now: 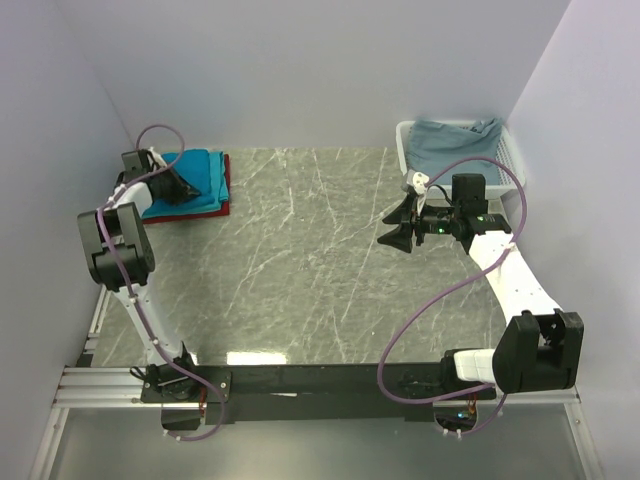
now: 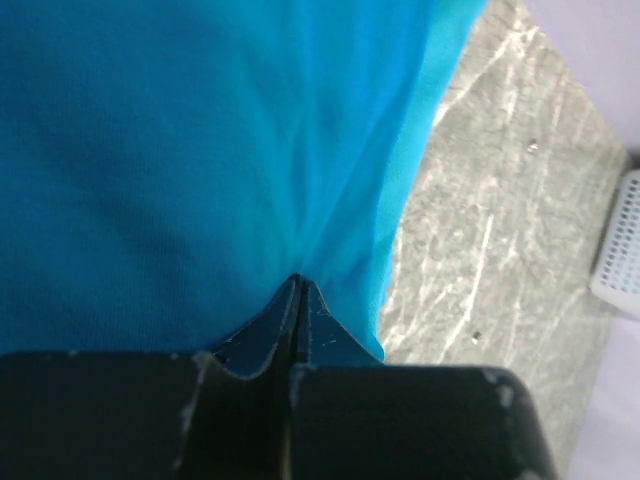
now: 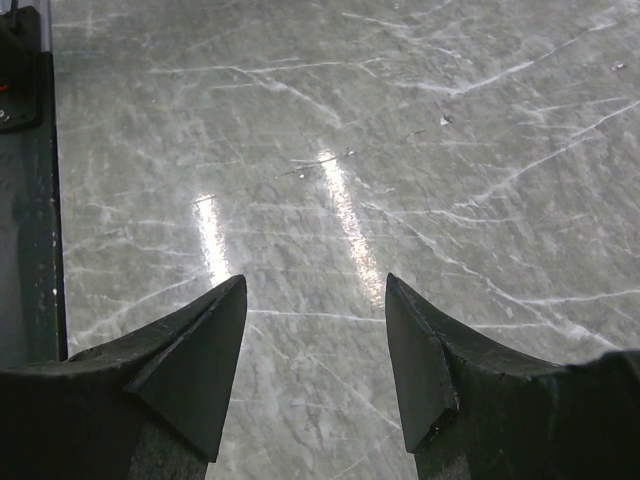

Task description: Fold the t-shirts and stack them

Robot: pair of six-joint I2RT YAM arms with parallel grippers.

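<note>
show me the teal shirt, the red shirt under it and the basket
teal t-shirt (image 1: 203,172), top external view, its folded top face
dark red t-shirt (image 1: 227,185), top external view, right edge peeking out
basket (image 1: 403,142), top external view, left rim

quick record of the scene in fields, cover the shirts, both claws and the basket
left claw: shut, pinching the teal t-shirt at the far left of the table
teal t-shirt: folded, lying on top of the dark red t-shirt
right claw: open, holding nothing, over bare table
basket: far right corner, grey-blue cloth inside
</note>
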